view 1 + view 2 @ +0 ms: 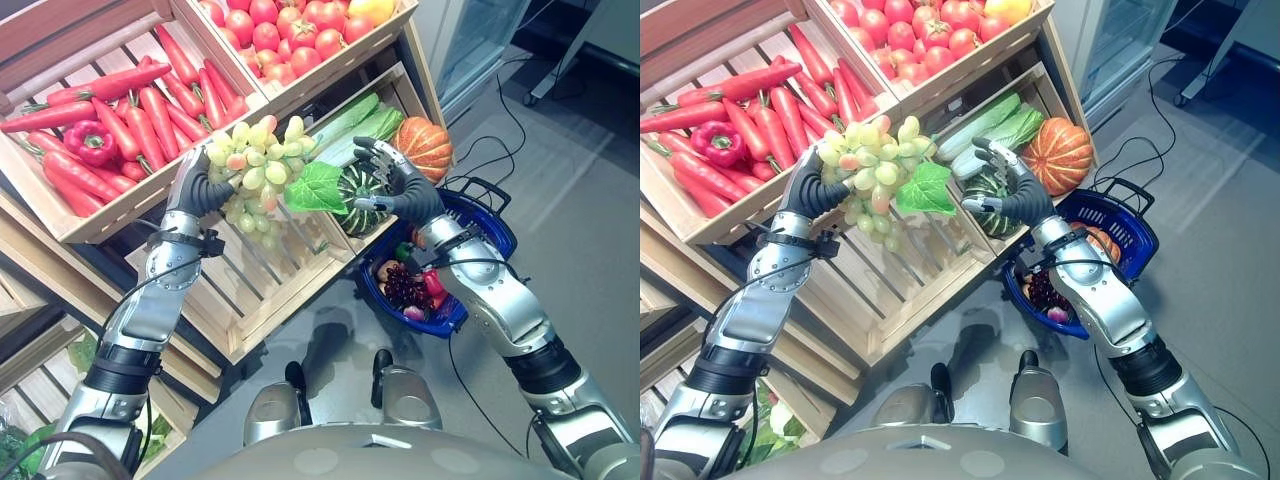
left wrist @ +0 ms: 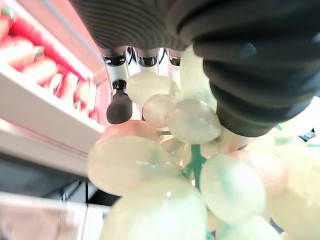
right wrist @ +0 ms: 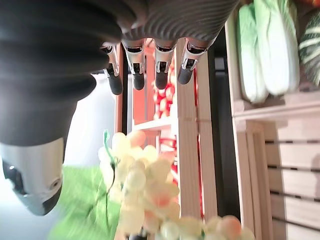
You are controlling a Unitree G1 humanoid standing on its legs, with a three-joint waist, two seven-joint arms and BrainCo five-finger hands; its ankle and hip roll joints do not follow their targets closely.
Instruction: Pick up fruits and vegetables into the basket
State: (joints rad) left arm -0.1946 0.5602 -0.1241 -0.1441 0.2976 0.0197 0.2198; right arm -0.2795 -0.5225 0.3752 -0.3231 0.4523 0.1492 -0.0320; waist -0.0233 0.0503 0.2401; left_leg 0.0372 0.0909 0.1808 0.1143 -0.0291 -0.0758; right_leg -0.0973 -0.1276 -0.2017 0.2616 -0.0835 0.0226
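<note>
A bunch of pale green grapes point(image 1: 255, 165) with a big green leaf point(image 1: 315, 188) hangs in the air in front of the crates. My left hand point(image 1: 200, 190) is shut on its left side; in the left wrist view the fingers point(image 2: 119, 105) curl round the grapes point(image 2: 190, 120). Just to the right of the leaf is my right hand point(image 1: 405, 190), open, with straight fingers point(image 3: 157, 75) clear of the bunch point(image 3: 150, 185). The blue basket point(image 1: 490, 225) stands on the floor beneath my right forearm. It holds dark grapes point(image 1: 405, 288) and other produce.
Slanted wooden crates hold long red carrots point(image 1: 150, 110) with a red bell pepper point(image 1: 90, 140), tomatoes point(image 1: 290, 30), and greens point(image 1: 360, 120) beside a striped squash point(image 1: 360, 190) and an orange pumpkin point(image 1: 425, 145). A slatted crate point(image 1: 250, 290) sits below the grapes.
</note>
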